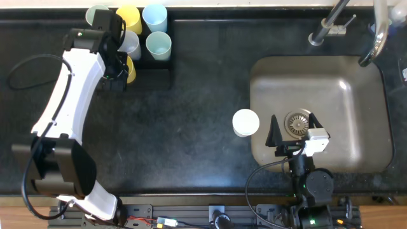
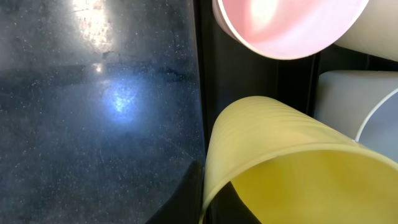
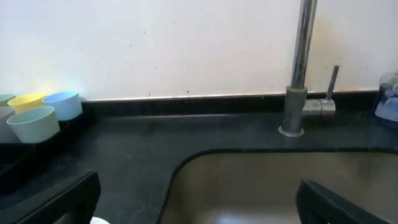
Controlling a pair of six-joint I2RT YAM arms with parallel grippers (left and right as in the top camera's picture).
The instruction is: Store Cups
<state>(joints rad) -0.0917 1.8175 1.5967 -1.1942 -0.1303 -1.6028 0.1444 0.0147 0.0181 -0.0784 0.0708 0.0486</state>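
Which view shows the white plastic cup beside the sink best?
The top view: the white plastic cup shows whole on the counter at the sink's left rim. The right wrist view catches just a white sliver; the left wrist view faces the yellow cup.

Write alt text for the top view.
The left gripper is at a yellow cup in a black tray of cups, upper left. A white cup sits at the sink's left edge, near the open right gripper.
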